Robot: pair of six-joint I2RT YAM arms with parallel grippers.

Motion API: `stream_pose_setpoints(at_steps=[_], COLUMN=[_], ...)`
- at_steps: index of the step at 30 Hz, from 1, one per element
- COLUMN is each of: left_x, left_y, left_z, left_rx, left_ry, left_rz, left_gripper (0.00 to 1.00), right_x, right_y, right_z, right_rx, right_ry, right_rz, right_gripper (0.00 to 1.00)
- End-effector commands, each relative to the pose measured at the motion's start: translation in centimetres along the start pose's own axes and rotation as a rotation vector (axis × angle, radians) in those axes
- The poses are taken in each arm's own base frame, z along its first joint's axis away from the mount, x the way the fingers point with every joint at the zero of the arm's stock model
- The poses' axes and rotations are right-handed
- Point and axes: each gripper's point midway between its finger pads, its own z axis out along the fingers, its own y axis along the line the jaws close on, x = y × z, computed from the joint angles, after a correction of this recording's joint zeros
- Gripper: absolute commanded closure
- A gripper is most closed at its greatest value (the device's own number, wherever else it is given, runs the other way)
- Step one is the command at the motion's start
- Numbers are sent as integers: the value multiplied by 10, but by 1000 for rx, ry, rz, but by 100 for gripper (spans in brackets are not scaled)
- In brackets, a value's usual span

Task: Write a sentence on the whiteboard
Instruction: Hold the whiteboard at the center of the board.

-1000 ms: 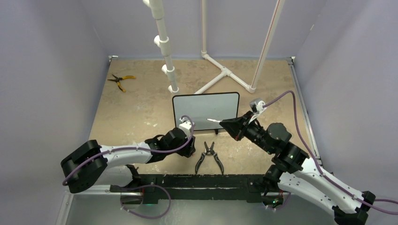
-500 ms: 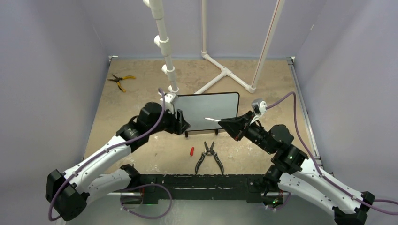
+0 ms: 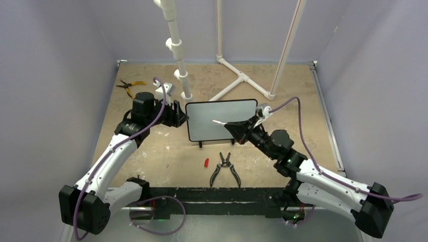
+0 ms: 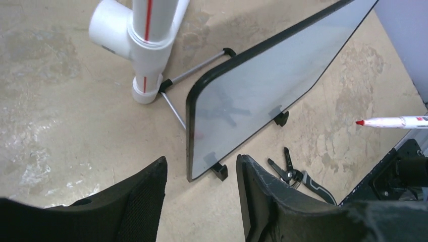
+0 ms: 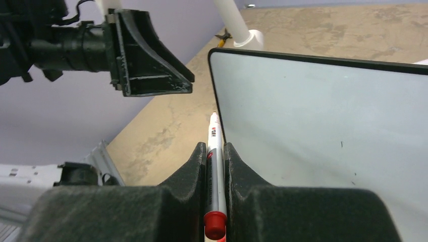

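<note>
Where the top view lays the marker across the whiteboard, as if its tip were on the face, the left wrist view shows a gap: the red tip of the marker hangs in the air out in front of the whiteboard, not touching it. The right wrist view adds what neither of the others gives, the marker seen end on, with a red butt end nearest the camera and its tip lined up with the upright left edge of the whiteboard.

The board stands on its small black feet near the middle of the worktop. Its face is plain grey-white but for a few small dark specks in the right wrist view. The left jaws are apart and hold nothing. They sit just beside the board's left edge with a gap between, and the board's lower left corner shows past them. The right jaws are clamped on the marker's barrel.

The barrel carries a red and black label, too small to read.

A red cap and black pliers lie in front of the board. Yellow-handled pliers lie at the far left, and a white pipe frame stands behind the board.
</note>
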Motion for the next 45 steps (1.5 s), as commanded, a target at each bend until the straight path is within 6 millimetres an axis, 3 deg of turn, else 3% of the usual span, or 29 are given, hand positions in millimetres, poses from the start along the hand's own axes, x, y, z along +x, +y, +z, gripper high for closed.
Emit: stream_pose_setpoints(at_steps=[1,9,23,45], left_x=[-16,-10,5,13], left_y=[-2,-9,3,5], left_z=[5,9,26,34], left_rx=[109,195,169,179], left_ry=[-90,-101,-39,-7], left_rz=[55,55,18,-5], left_gripper=[50,59,69,74], right_x=[-33,-21,-8,-1], right_y=[5,9,11,0], right_z=[17,49,85,105], right_rx=[-6,7,73,142], right_ry=[-171,-164,-195,-198], right_rz=[27,5,-30,-51], right_gripper=[100,100,100,100])
